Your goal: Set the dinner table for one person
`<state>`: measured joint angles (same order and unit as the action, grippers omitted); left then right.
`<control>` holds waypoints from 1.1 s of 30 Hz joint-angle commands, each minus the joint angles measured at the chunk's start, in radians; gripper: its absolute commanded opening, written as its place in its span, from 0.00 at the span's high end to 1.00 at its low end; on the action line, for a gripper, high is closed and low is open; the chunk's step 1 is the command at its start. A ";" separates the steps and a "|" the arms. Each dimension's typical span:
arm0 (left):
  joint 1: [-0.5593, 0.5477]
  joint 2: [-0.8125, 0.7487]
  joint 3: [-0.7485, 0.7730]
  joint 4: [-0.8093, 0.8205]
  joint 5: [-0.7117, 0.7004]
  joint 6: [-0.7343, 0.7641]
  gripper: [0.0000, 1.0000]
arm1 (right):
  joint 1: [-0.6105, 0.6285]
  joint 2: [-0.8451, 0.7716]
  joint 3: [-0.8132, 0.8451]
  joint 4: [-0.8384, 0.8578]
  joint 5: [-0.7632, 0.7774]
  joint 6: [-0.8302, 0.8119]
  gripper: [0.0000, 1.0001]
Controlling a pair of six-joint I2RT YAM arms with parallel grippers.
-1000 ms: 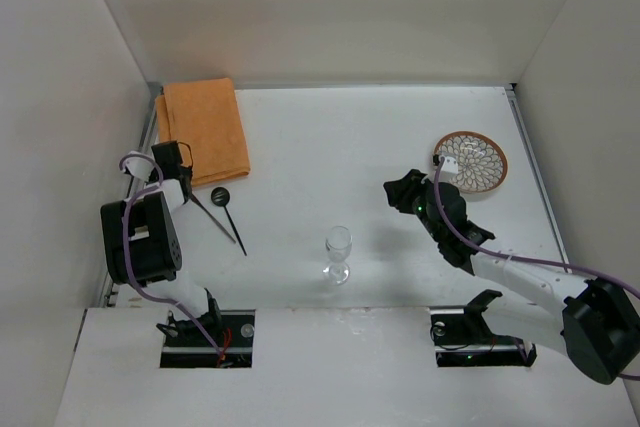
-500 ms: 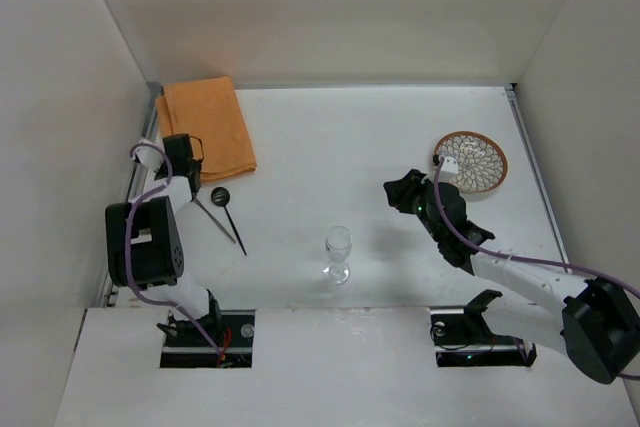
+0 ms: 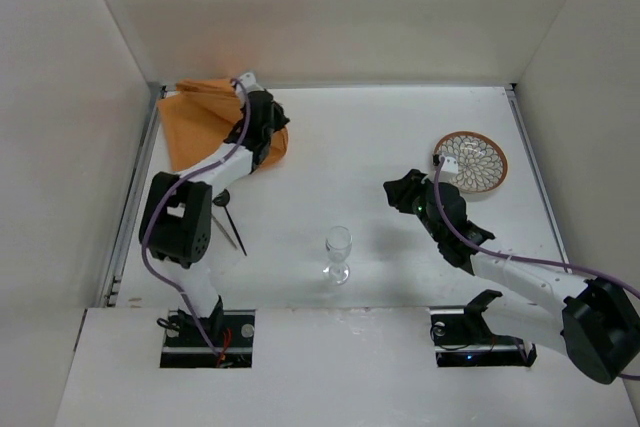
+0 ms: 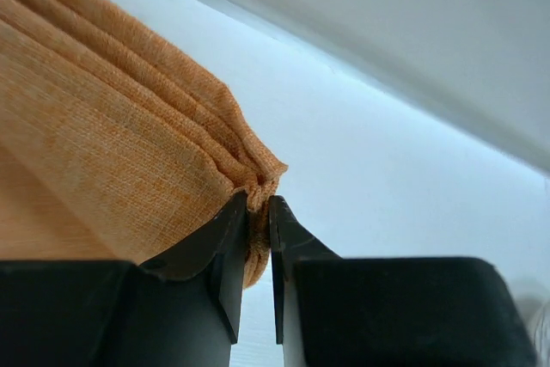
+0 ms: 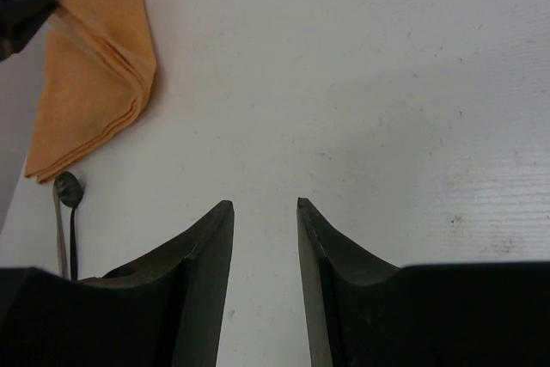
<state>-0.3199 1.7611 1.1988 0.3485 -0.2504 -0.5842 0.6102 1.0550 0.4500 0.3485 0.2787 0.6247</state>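
Table: the large matte white rectangular dinner table [image 3: 380,137], railed at its sides, lies under everything.
Cloth: a folded orange woven cloth mat [image 3: 190,122] is seen far-left of the clear stemmed glass [image 3: 339,250]. One end is bunched and raised because it is pinched.
Spoon: a dark metal spoon [image 3: 221,196] lies flat left of the glass, untouched. A second thin dark utensil lies beside it.
Left gripper: the left gripper [image 4: 259,205] is clamped on the cloth mat's layered edge, jaws nearly together. The edge grip is judged to be for unfolding the mat.
Glass: upright near the table's middle, nothing touching it.
Right gripper: the right gripper [image 5: 265,205] is held right of the glass over bare table, jaws parted narrowly, empty. It is judged parked clear of the left arm.
Plate: a round brown-rimmed lattice-patterned plate [image 3: 471,161] sits far-right of the glass, not yet placed.
Risk: the folds could be pulled crooked by a one-corner drag.
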 commanded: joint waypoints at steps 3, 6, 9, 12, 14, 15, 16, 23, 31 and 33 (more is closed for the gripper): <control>-0.133 0.153 0.158 0.096 0.284 0.174 1.00 | 0.007 0.003 0.012 0.069 0.014 0.012 0.58; -0.167 0.247 0.247 0.061 0.396 0.198 0.97 | 0.001 0.025 0.006 0.087 0.014 0.029 0.58; -0.185 0.293 0.288 0.047 0.470 0.199 0.89 | -0.003 0.059 0.006 0.109 0.014 0.041 0.47; -0.190 0.273 0.268 0.055 0.464 0.207 0.74 | -0.011 0.105 0.012 0.132 0.010 0.055 0.38; -0.183 0.223 0.220 0.075 0.426 0.213 0.64 | -0.017 0.141 0.024 0.148 0.002 0.069 0.34; -0.176 0.190 0.191 0.090 0.399 0.208 0.60 | -0.022 0.176 0.039 0.161 -0.012 0.082 0.31; -0.166 0.155 0.155 0.112 0.375 0.202 0.58 | -0.030 0.198 0.052 0.167 -0.025 0.093 0.30; -0.060 -0.082 -0.132 0.251 0.246 0.046 0.47 | -0.121 0.489 0.272 0.202 -0.167 0.230 0.28; 0.135 -0.285 -0.439 0.204 0.016 -0.179 0.46 | -0.149 0.812 0.613 0.041 -0.242 0.355 0.39; 0.199 -0.293 -0.472 0.164 -0.009 -0.241 0.46 | -0.146 0.858 0.680 -0.021 -0.251 0.372 0.40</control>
<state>-0.1848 1.5043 0.7658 0.5316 -0.1600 -0.6968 0.4587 1.8736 1.0401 0.4057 0.0723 0.9363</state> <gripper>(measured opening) 0.535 0.603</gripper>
